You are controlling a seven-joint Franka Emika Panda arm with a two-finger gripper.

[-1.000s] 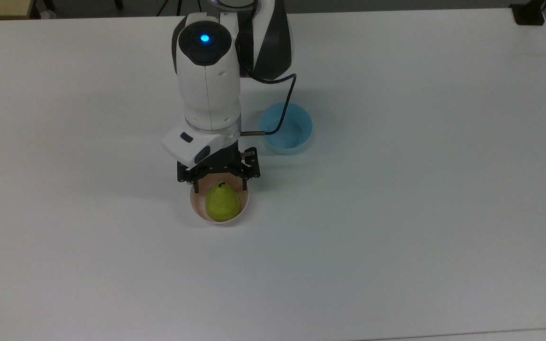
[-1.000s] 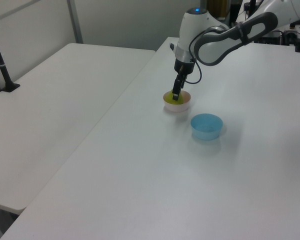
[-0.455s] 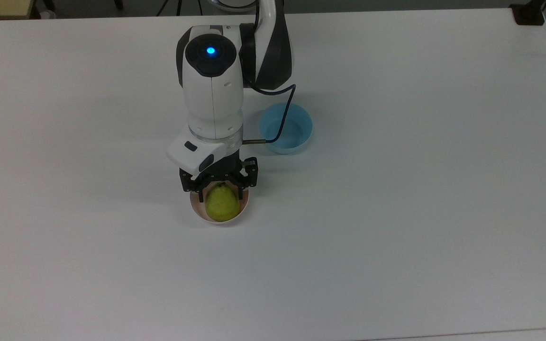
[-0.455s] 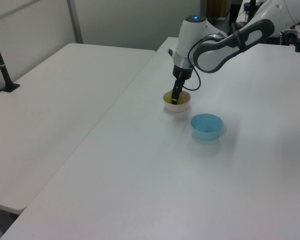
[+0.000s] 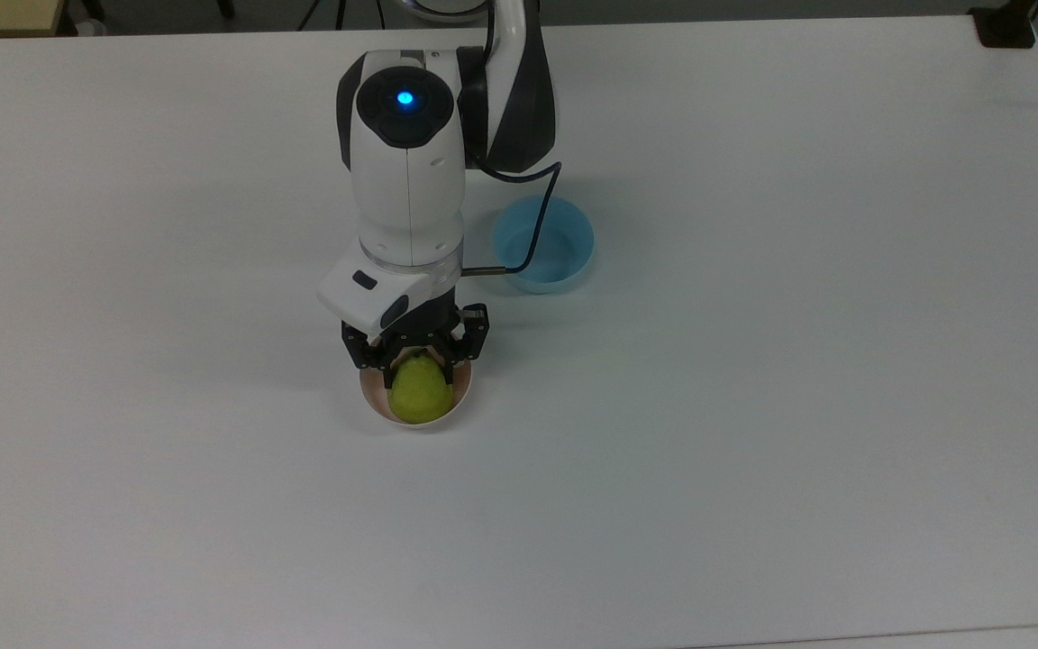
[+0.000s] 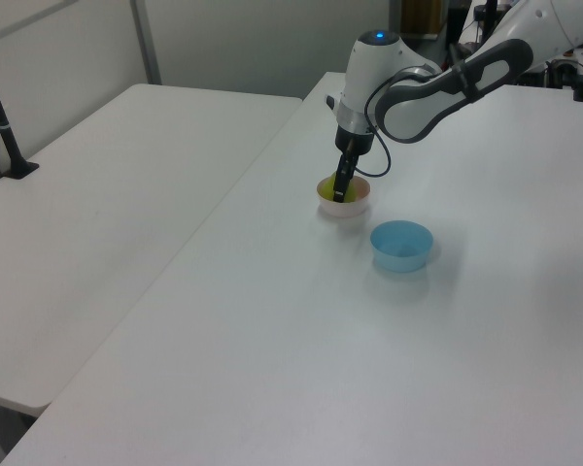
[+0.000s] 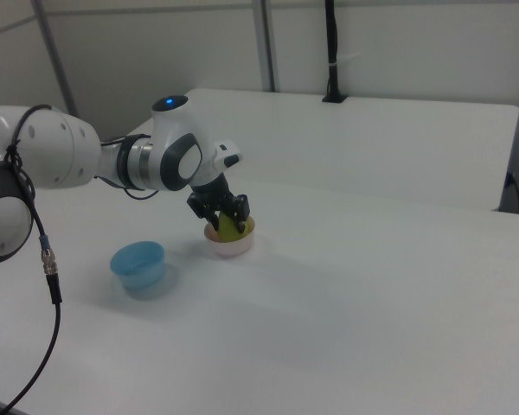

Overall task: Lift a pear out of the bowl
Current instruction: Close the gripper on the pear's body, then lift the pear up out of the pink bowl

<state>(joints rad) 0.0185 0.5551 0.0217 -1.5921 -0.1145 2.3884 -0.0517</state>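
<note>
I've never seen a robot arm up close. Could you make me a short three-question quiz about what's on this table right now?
1. True or false: the pear lies in the blue bowl.
2. How many bowls stand on the white table?
3. In the top view, the gripper is: A) over the pink bowl, its fingers either side of the pear's narrow end; B) over the blue bowl; C) far off at the table's edge.

Key: 1 false, it lies in the pink bowl. 2 two. 3 A.
</note>
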